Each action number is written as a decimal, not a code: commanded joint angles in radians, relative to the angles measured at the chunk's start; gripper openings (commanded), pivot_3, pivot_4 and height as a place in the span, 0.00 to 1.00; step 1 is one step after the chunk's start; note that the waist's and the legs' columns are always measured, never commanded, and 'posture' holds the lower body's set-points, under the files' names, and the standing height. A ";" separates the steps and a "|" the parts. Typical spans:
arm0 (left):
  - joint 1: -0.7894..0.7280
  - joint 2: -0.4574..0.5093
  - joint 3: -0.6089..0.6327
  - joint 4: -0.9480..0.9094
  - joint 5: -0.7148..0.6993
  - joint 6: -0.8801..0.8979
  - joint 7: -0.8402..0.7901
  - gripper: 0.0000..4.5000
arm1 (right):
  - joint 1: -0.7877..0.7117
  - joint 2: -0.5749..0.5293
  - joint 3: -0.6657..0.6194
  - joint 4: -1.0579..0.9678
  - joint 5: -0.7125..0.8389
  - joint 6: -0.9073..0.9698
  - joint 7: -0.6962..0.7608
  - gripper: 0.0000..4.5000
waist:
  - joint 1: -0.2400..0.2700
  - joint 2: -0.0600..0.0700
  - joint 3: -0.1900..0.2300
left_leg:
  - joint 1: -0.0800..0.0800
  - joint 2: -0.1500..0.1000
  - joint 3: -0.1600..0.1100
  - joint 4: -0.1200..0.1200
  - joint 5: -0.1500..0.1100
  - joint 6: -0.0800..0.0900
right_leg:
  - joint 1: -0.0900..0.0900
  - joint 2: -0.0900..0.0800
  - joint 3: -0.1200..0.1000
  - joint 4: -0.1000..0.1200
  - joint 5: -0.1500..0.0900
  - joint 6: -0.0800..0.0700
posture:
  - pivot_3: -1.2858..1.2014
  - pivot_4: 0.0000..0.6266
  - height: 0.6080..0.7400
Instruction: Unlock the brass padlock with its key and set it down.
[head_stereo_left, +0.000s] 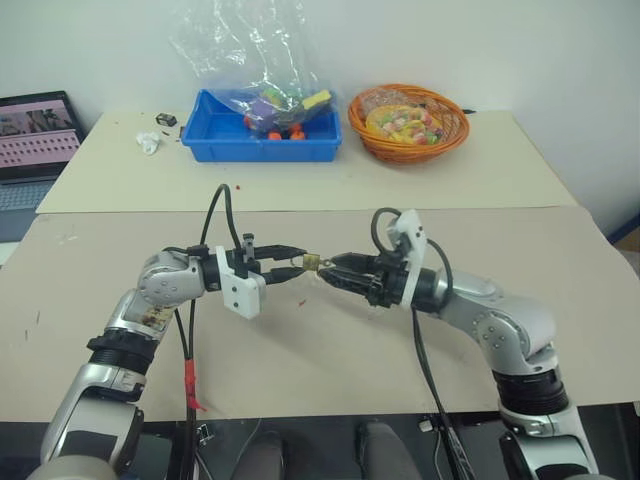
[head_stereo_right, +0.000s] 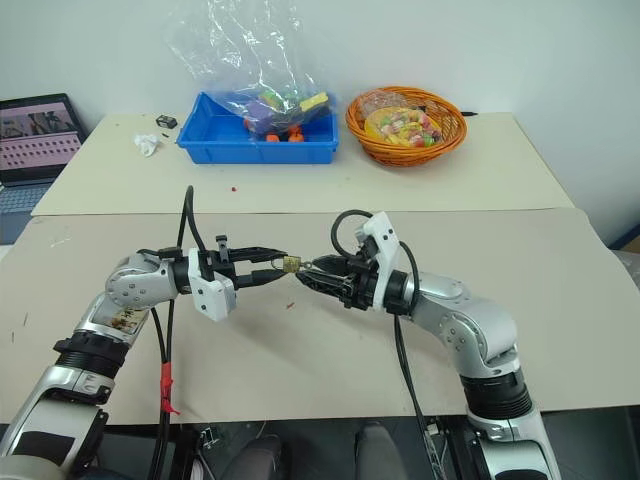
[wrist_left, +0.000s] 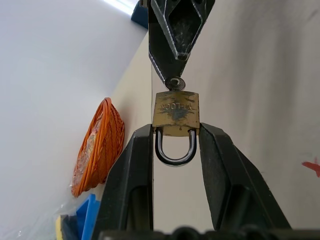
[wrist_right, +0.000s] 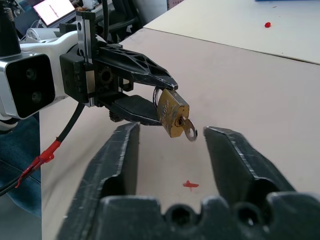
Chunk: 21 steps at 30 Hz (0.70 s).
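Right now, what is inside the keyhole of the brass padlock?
The key sits in the brass padlock, which the left gripper holds. Only the key's round head shows; its blade is hidden inside the lock body.

Head pair looks down, wrist views close on padlock (wrist_left: 176, 113)

Key (wrist_right: 188, 131): only the round bow shows, its blade buried in the brass padlock (wrist_right: 172, 118). Lettering on the padlock face worn and small but readable. Shackle ends pass into the lock body. Laptop (head_stereo_left: 35, 145) cut off by the picture's left edge. Contents of the plastic bag (head_stereo_left: 262, 62) in the blue bin (head_stereo_left: 262, 140) blurred by crinkled film. Small dark object (head_stereo_left: 166, 119) beside the bin too tiny to identify.
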 joint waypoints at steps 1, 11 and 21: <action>-0.011 0.013 0.001 -0.037 -0.028 -0.003 0.020 0.18 | -0.027 0.002 -0.029 -0.028 0.028 0.011 -0.003 0.22 | 0.000 0.000 0.000 | 0.000 0.000 0.000 0.000 0.000 0.000 | 0.000 0.000 0.000 0.000 0.000 0.000 | 0.52 0.24 1.00; -0.015 0.013 0.001 -0.032 -0.022 0.001 0.031 0.18 | -0.040 0.008 -0.021 -0.037 0.037 0.026 -0.011 0.00 | 0.000 0.000 0.000 | 0.000 0.000 0.000 0.000 0.000 0.000 | 0.000 0.000 0.000 0.000 0.000 0.000 | 0.52 0.24 1.00; -0.018 0.014 0.000 -0.034 -0.012 0.003 0.046 0.18 | -0.055 0.066 -0.035 -0.021 0.092 0.143 -0.088 0.00 | 0.000 0.000 0.000 | 0.000 0.000 0.000 0.000 0.000 0.000 | 0.000 0.000 0.000 0.000 0.000 0.000 | 0.52 0.24 1.00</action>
